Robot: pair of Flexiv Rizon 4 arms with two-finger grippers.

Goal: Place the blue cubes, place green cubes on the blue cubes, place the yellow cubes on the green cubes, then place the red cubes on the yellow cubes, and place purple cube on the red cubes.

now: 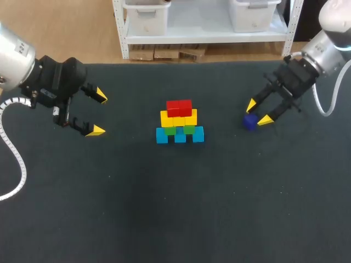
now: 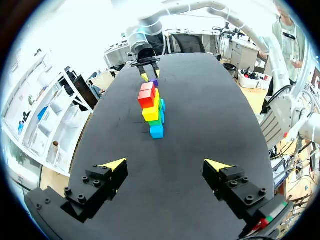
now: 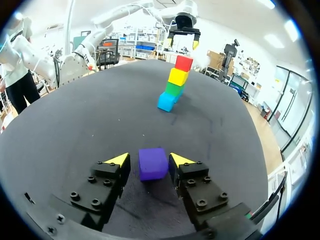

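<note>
The purple cube (image 3: 152, 163) lies flat on the dark counter (image 1: 164, 208) between the fingers of the right tool (image 3: 150, 159), which stand apart. The right wrist view shows a sliver of gap on one side that the head view hides. The cube is equal-sided, with one face square to the fingers. The left tool (image 1: 98, 113) hangs wide open, well apart from the stack (image 1: 180, 121). From above, the stack's blue cubes (image 1: 180, 135), green cubes (image 1: 179, 130), yellow cubes (image 1: 179, 117) and red cubes (image 1: 179, 107) form stepped rows. The wrist views see it end-on as a single column.
</note>
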